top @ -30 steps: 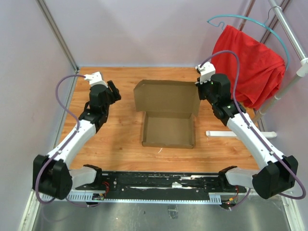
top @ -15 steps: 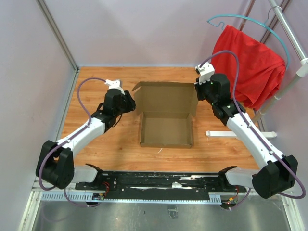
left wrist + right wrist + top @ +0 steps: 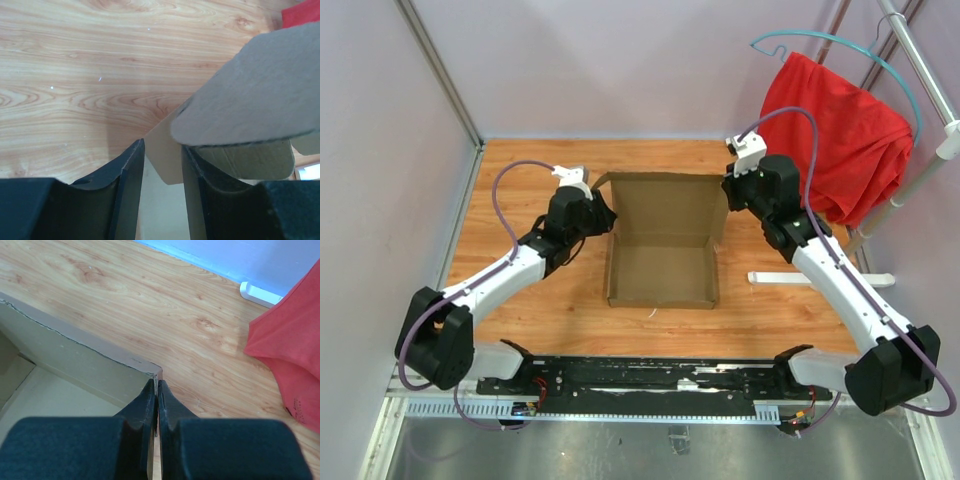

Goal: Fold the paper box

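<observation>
Right now I see the paper box (image 3: 665, 270) sitting around the middle of the wooden worktop (image 3: 650, 155), a little nearer the far edge than the near one. It is a shallow brown carton. Its tray lies flat and open, and its lid (image 3: 665, 205) stands up along the far side of the tray.

My left end effector (image 3: 603, 215) is at the far-left corner of the tray, where the lid meets the left wall. In the left wrist view, the left end effector (image 3: 161, 170) has its fingers (image 3: 127, 190) parted by a narrow gap. A pale cardboard side flap (image 3: 165, 152) sits in that gap. I cannot tell whether either finger actually touches it. A larger rounded flap of the box (image 3: 250, 95) hangs over the right finger.

My right end effector (image 3: 728, 190) is at the lid's right-hand top corner. In the right wrist view, the right end effector (image 3: 156, 390) has its fingers (image 3: 145, 405) drawn almost fully together. They are pinched on the corner of the cardboard edge (image 3: 75, 355), with bare worktop beyond it.

A red cloth (image 3: 835, 130) hangs off the far-right corner of the worktop, well apart from the box.
</observation>
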### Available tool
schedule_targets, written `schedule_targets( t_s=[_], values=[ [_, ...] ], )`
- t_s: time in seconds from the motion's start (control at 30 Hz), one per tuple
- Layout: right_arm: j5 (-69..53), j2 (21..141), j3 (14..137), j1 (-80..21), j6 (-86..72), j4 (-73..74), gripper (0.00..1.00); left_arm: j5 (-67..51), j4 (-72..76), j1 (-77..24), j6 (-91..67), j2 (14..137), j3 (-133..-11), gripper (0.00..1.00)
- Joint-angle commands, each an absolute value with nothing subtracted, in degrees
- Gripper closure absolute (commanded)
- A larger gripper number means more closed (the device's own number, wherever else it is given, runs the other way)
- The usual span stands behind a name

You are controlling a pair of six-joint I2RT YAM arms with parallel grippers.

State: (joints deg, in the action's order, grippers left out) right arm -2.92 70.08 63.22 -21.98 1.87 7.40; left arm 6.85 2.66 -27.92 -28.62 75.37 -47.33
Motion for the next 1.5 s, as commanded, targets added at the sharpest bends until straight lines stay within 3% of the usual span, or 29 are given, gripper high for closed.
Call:
schedule_targets(
  t_s=[0.0, 0.53, 0.73, 1.13, 1.3, 1.47],
  values=[
    [-6.9, 67.9, 60.8, -22.9, -0.6, 8.3, 0.99, 7.2, 8.5, -29.8, -30.6, 76.4, -46.8, 0.59],
    [-7.1, 68.5, 58.3, -25.0, -1.9, 7.6, 0.99, 21.5, 11.8, -35.4, -29.1, 79.9, -47.5, 0.68],
    [-3.5, 69.4, 59.6, -25.1, -0.2, 8.2, 0.99, 23.7, 7.3, -36.7, -25.0, 72.3, -45.6, 0.7],
    [-1.6, 74.3, 68.5, -25.0, 3.7, 8.6, 0.99, 22.8, -1.3, -36.8, -15.7, 46.4, -40.9, 0.56],
    [-6.4, 73.6, 67.5, -25.0, 6.3, 3.1, 0.98, 19.3, 2.2, -36.8, -4.9, 46.7, -46.2, 0.38],
    [-9.7, 68.9, 57.5, -25.1, 8.1, -15.6, 0.99, 16.1, 3.2, -36.8, 0.0, 52.8, -53.1, 0.32]
  ],
)
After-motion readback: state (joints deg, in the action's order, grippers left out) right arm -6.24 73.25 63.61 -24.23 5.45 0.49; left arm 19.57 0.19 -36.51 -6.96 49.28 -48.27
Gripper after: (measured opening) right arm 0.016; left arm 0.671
